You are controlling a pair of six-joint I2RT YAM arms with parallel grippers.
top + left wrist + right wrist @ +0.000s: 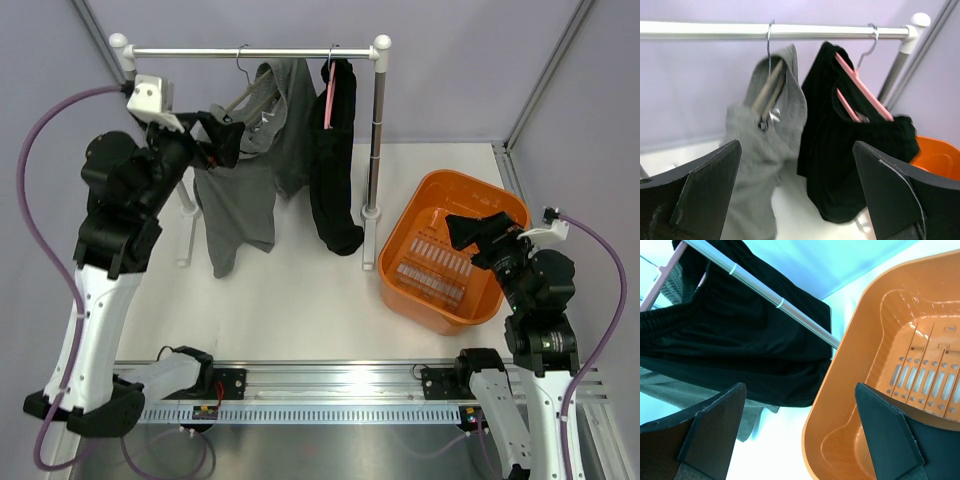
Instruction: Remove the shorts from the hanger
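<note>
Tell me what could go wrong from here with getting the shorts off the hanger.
1. The gray garment and the black garment hang close together, so the open left gripper, facing both, could catch the wrong one.
2. The gray one's hanger only hooks over the rail; a pull might drag it off too.
3. A clip seems to pinch the gray cloth; tugging could strain it.

We see a robotics lab cell: plain lavender panels (450,70) wall a white table (300,300), with an aluminium rail (330,388) along its near edge.
</note>
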